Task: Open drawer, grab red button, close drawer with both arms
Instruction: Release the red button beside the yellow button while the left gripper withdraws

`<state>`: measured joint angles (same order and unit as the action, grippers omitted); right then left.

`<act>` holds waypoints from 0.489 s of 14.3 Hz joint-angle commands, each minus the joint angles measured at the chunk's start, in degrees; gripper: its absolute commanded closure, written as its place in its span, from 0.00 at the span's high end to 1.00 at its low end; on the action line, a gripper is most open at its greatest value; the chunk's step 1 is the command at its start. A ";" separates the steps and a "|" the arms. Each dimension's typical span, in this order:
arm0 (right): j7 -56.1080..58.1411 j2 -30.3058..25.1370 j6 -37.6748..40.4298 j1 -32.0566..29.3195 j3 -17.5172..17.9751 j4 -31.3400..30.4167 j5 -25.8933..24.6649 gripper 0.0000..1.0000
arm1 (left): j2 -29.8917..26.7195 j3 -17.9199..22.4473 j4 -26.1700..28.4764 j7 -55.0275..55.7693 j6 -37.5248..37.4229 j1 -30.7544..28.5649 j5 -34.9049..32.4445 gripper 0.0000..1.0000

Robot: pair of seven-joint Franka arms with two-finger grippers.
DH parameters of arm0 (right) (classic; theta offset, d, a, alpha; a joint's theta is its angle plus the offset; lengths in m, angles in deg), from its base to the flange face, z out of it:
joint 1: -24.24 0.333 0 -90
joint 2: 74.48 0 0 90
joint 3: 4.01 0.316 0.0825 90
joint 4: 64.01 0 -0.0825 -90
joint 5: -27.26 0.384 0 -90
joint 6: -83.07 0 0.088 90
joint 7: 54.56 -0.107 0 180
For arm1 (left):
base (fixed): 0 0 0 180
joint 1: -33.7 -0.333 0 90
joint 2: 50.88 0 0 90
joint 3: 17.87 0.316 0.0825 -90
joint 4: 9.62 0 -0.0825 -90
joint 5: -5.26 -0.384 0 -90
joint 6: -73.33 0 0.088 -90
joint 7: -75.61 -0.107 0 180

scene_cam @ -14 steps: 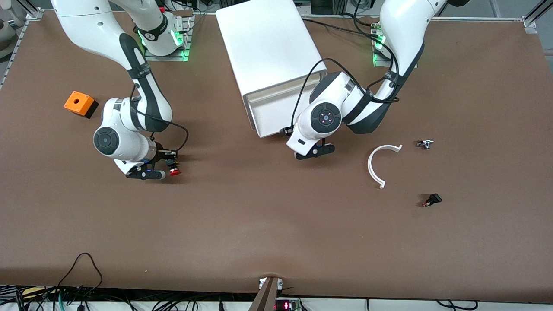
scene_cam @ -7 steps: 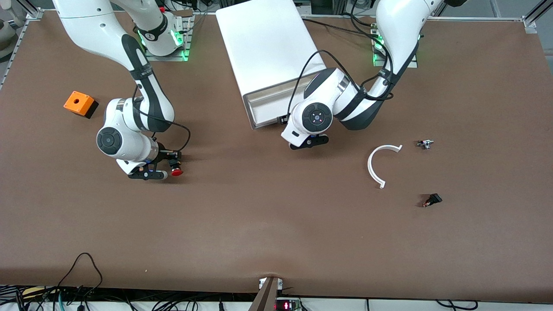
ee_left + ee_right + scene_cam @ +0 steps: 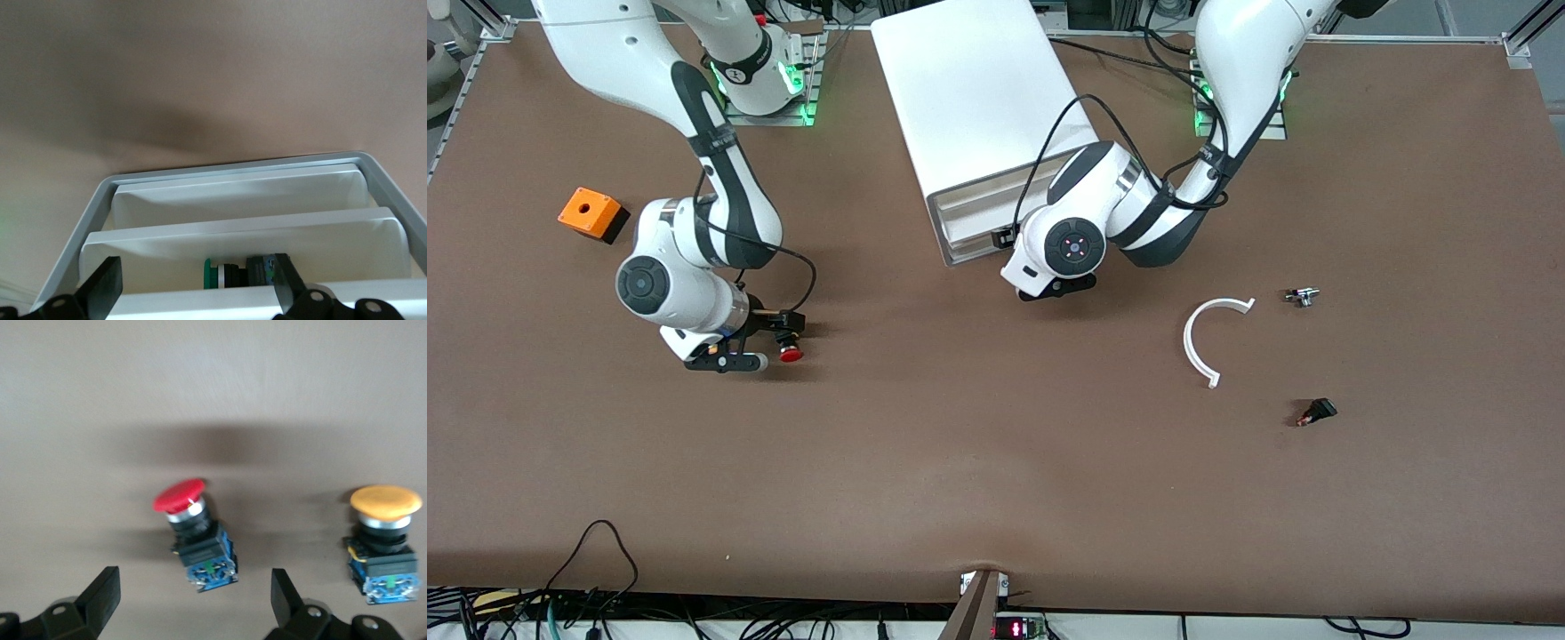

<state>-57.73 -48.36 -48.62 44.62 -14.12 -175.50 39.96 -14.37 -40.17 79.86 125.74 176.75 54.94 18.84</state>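
Right claw [image 3: 775,342] has just let go, jaws wide, and the button [image 3: 787,348] lies free on the desk [image 3: 996,462]. My left claw [image 3: 1054,289], also spread, presses the drawer [image 3: 969,227] nearly closed.

Wide brown tabletop [image 3: 978,480] lies bare from four to eight o'clock in the front view, so there's easy passage. The right pincer [image 3: 193,581] stands spread, a small red-capped push button [image 3: 190,527] between its fingers. An orange-yellow-capped button [image 3: 383,540] sits just beside, crowding one finger. The left pincer [image 3: 195,283], spread too, blocks the shallow white plastic drawer [image 3: 969,218] at its narrow opening. A white curved plastic arc [image 3: 1196,342] lies at four o'clock of it.
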 commanded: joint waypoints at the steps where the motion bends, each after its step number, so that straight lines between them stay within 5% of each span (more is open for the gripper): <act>1: 0.88 -4.66 2.39 -0.60 0.17 1.27 0.05 0.99 | 0.40 -1.17 0.17 0.05 -0.76 -0.06 1.71 1.00; 7: 1.41 -6.61 17.58 -3.41 0.08 14.26 -4.87 1.00 | -1.43 -1.17 -0.97 -0.48 -2.43 -3.12 0.84 1.00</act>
<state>-57.55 -54.76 -36.51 43.46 -14.58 -165.99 35.82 -13.92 -41.02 79.12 125.74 175.90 54.06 19.14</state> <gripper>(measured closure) 0.000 0.000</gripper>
